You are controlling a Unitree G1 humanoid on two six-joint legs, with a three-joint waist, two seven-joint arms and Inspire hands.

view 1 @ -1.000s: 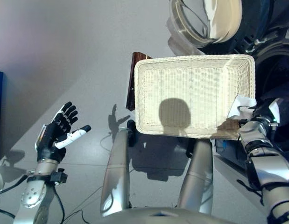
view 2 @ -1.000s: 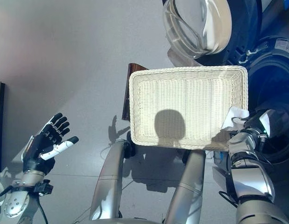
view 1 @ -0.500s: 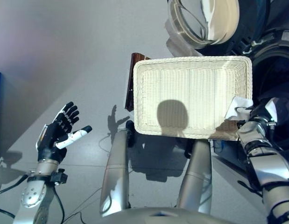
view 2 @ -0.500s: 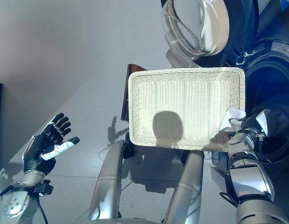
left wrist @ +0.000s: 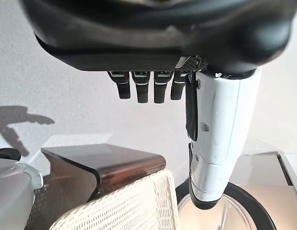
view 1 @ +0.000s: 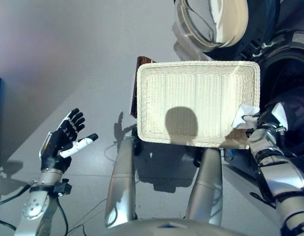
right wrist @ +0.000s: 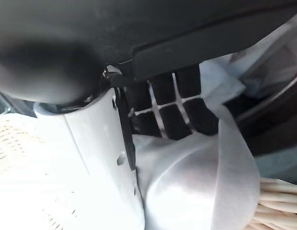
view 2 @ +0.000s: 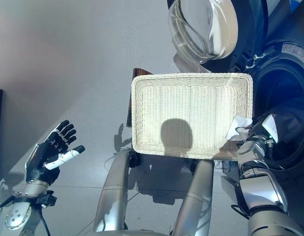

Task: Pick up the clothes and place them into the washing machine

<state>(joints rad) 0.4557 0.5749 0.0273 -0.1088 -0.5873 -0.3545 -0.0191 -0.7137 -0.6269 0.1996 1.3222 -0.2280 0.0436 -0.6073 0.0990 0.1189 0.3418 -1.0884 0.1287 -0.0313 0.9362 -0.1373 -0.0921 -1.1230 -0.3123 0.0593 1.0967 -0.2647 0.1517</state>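
A white cloth (view 1: 244, 115) hangs over the right rim of the white wicker basket (view 1: 198, 135); nothing else lies in the basket. My right hand (view 1: 271, 118) is shut on this cloth just past that rim, beside the washing machine's dark drum opening (view 2: 284, 108). In the right wrist view the dark fingers (right wrist: 170, 103) and white-covered thumb (right wrist: 100, 158) curl round the cloth (right wrist: 196, 191). My left hand (view 1: 63, 140) hovers open over the floor at the lower left, far from the basket, holding nothing.
The washing machine's round glass door (view 1: 213, 22) stands swung open behind the basket at the upper right. A dark brown stool (view 1: 137, 88) pokes out under the basket's left side, and the left wrist view shows this stool (left wrist: 100, 163) too. Bare grey floor lies to the left.
The whole view has shifted a little to the left. My right hand still holds the white cloth at the basket's right rim; the left hand stays open.
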